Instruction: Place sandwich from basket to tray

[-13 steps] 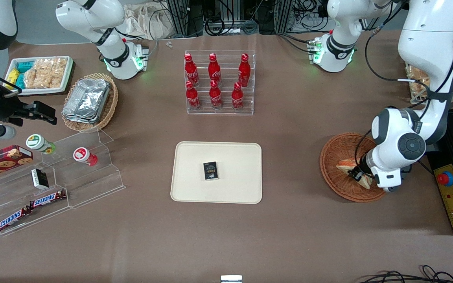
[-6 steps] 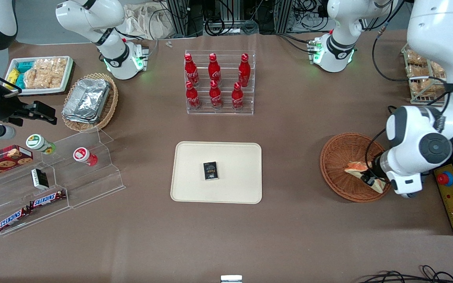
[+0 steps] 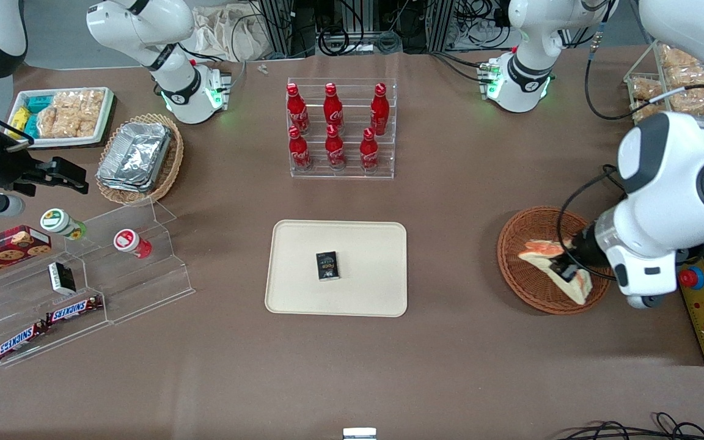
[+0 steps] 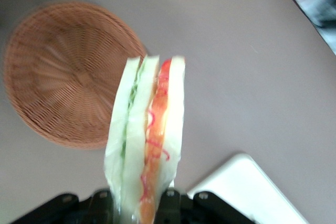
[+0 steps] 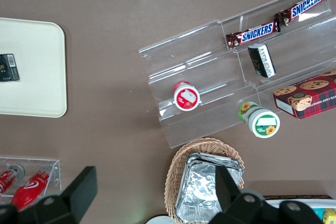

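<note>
My left gripper [image 3: 567, 270] is shut on the sandwich [image 3: 550, 261], a white bread wedge with orange-red and green filling, and holds it lifted above the round reddish-brown wicker basket [image 3: 526, 235] at the working arm's end of the table. In the left wrist view the sandwich [image 4: 149, 129] stands between my black fingers [image 4: 170, 203], with the empty basket [image 4: 63, 87] below it and a corner of the cream tray [image 4: 247, 187] in sight. The cream-beige tray [image 3: 303, 269] lies mid-table with a small black packet [image 3: 327, 266] on it.
A clear rack of red cola bottles [image 3: 340, 129] stands farther from the camera than the tray. A tan oval basket of foil containers [image 3: 139, 157], a white snack tray [image 3: 65, 115] and a clear stepped shelf [image 3: 83, 287] lie toward the parked arm's end. A yellow control box [image 3: 703, 305] sits beside the basket.
My left gripper has risen with the sandwich, lifting it out of the basket. The arm's wrist has swung up and toward the table edge.
</note>
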Robot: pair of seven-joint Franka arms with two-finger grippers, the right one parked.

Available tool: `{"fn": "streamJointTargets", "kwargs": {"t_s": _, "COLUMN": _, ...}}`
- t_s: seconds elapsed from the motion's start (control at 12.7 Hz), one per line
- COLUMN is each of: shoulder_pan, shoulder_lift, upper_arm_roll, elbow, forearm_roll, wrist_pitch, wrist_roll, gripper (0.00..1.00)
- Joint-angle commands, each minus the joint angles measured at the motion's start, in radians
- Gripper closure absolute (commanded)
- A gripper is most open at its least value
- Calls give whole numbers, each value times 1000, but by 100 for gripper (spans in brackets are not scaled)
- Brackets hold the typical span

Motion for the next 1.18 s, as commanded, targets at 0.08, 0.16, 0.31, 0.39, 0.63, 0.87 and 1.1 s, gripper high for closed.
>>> {"fn": "streamJointTargets", "kwargs": {"t_s": 0.08, "shoulder_pan": -123, "shoulder_lift": 154, "upper_arm_roll": -140, "elbow": 87, "forearm_roll": 144, "wrist_pitch": 37, "wrist_roll": 2, "gripper": 100}}
{"fn": "streamJointTargets", "kwargs": {"t_s": 0.16, "shoulder_pan": -203, "shoulder_lift": 206, "upper_arm_roll": -137, "elbow": 97, "forearm_roll": 257, "wrist_pitch": 105, "wrist_roll": 43, "gripper": 100}}
{"fn": "streamJointTargets", "kwargs": {"t_s": 0.31, "shoulder_pan": -244, "shoulder_lift": 293, "upper_arm_roll": -139, "elbow": 97, "forearm_roll": 312, "wrist_pitch": 202, "wrist_roll": 75, "gripper": 100}}
{"fn": "streamJointTargets", "kwargs": {"t_s": 0.39, "shoulder_pan": -266, "shoulder_lift": 330, "upper_arm_roll": -140, "elbow": 96, "forearm_roll": 314, "wrist_pitch": 226, "wrist_roll": 145, "gripper": 100}}
{"fn": "streamJointTargets", "kwargs": {"t_s": 0.63, "shoulder_pan": -319, "shoulder_lift": 428, "upper_arm_roll": -137, "elbow": 101, "forearm_roll": 317, "wrist_pitch": 247, "wrist_roll": 285, "gripper": 100}}
{"fn": "streamJointTargets", "kwargs": {"t_s": 0.87, "shoulder_pan": -354, "shoulder_lift": 487, "upper_arm_roll": -134, "elbow": 102, "forearm_roll": 321, "wrist_pitch": 258, "wrist_roll": 325, "gripper": 100}}
{"fn": "streamJointTargets", "kwargs": {"t_s": 1.1, "shoulder_pan": -359, "shoulder_lift": 531, "upper_arm_roll": -133, "elbow": 136, "forearm_roll": 321, "wrist_pitch": 261, "wrist_roll": 335, "gripper": 90}}
